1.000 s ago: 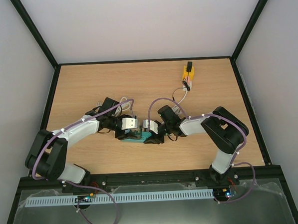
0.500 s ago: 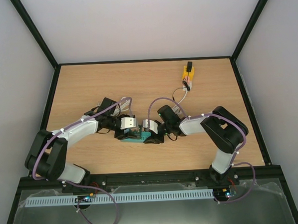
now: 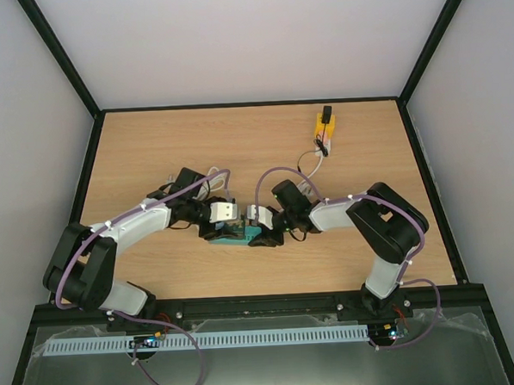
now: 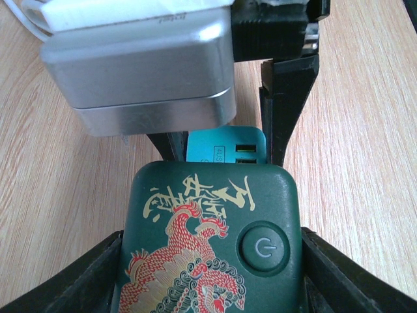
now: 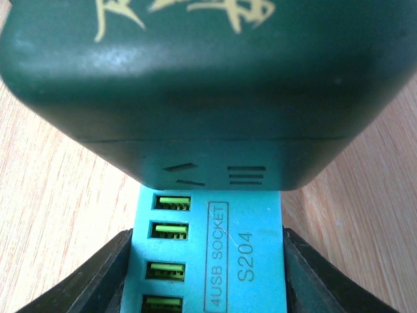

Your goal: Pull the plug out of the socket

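— A wooden table [image 3: 358,153], arms meeting at frame centre. Is the left gripper [image 4: 210,280] holding anything?
— Its wrist view shows it clamped on the green plug [image 4: 195,222]. The right wrist view shows the right gripper [image 5: 205,277] pinching the teal socket [image 5: 251,248], with the plug overlapping the socket's top end.

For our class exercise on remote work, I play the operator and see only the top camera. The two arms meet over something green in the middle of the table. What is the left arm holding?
Observer: The left gripper has its jaws closed on the sides of a dark green plug with a round power button.
Operator: And the right arm?
Observer: The right gripper has its jaws closed on the sides of a teal socket, whose label reads 4USB SOCKET S204.
Operator: Is the plug out?
Observer: Apparently not. In the right wrist view the plug sits against the socket's end with no gap showing.
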### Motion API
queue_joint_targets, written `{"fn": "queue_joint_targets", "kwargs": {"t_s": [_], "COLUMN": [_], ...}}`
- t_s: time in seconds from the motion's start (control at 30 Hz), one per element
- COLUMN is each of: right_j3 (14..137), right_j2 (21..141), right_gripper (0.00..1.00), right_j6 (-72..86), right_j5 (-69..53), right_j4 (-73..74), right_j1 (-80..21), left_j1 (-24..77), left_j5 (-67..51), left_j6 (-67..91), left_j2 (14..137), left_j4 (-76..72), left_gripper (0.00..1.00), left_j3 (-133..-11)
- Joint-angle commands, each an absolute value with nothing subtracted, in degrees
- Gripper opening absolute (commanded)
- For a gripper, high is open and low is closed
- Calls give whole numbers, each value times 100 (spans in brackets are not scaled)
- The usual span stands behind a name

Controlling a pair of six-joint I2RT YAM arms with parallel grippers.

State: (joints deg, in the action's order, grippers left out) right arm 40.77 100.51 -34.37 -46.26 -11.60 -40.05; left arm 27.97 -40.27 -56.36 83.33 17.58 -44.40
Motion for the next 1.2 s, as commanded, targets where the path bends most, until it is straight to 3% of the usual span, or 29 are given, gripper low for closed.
{"fn": "queue_joint_targets", "kwargs": {"t_s": [0.0, 0.67, 1.17], "right_j3": [4032, 3951, 3921], "right_j2": [10254, 10048, 10099], "right_gripper": [2, 2, 3], "right_j6": [-3481, -3498, -3229], "right_j5": [-4125, -3952, -3721], "right_j4": [-745, -661, -936], "right_j1": [-3919, -3901, -3885], "left_j1": [2820, 1931, -74], "left_j5": [-4849, -5198, -5314], "left_j6": [-5567, -5196, -3156], "left_j2": [8191, 7800, 8639], "left_j4": [2023, 2936, 2268], "left_gripper": [35, 33, 38], "left_j3": [-4677, -5353, -6728]}}
